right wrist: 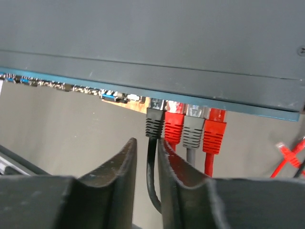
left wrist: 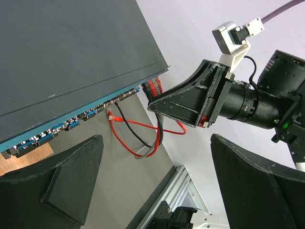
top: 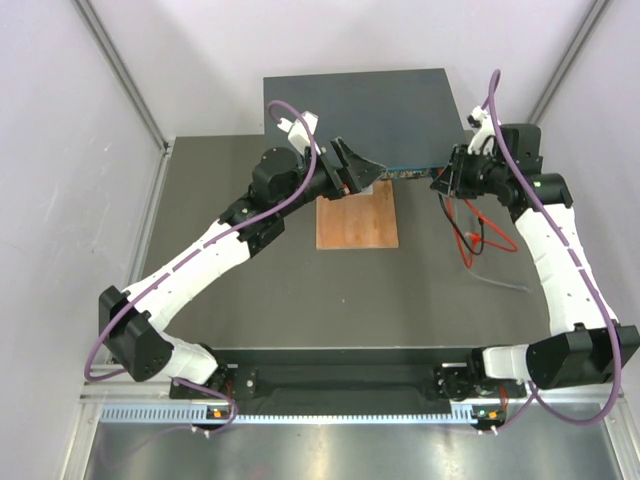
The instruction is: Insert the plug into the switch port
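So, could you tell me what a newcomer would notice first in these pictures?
The row of black, red, grey and red plugs seated in the teal front of the wide dark blue-grey metal switch, at its right end. The right gripper sits before them, narrowly open around the black cable. The left gripper gapes wide near the brown wooden board.

The dark grey table (top: pixel 250 300) stands inside a small booth. Pale lilac-white panels close it in: a left wall (top: pixel 50 200) on the table's left side, a back wall (top: pixel 330 35) beyond its far edge and a right wall (top: pixel 612 150) on its right side. Slim aluminium posts rise near the table's far corners, one left (top: pixel 120 72) and one right (top: pixel 570 56). Along the table's near edge runs a white slotted strip (top: pixel 330 412) and, nearer than that, a brushed metal surface (top: pixel 350 455). The light is soft and even.
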